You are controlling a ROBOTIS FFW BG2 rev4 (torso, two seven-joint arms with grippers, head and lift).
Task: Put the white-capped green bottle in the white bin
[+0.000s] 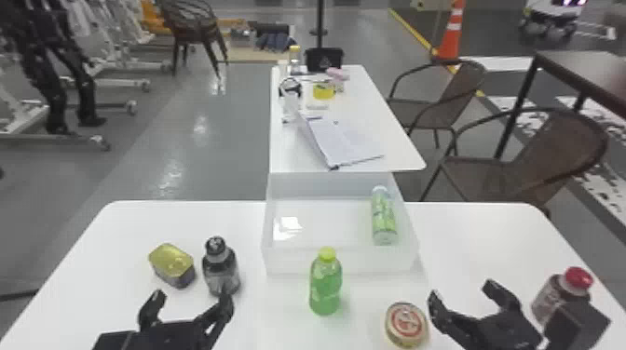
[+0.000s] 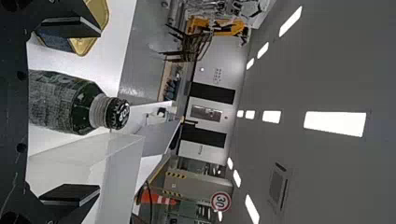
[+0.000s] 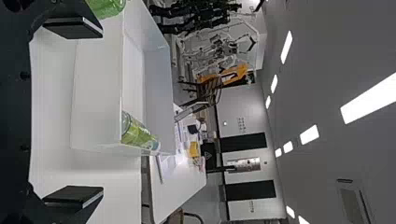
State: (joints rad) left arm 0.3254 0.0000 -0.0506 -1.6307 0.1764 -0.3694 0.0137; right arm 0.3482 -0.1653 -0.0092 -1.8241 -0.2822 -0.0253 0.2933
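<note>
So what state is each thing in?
White bin, open
White-capped green bottle, capped, in bin
Yellow-capped bottle, capped, upright
Black-capped bottle, capped, upright
Red-capped bottle, capped, upright
Gold-lidded tin, closed
Round tin, closed
Binder, open
Left gripper, open
Right gripper, open

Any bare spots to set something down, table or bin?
White bin: bare floor left of the white-capped green bottle. Table: bare right of the bin, beyond the red-capped bottle. Crowded: front right, with round tin, right hand, red-capped bottle.
</note>
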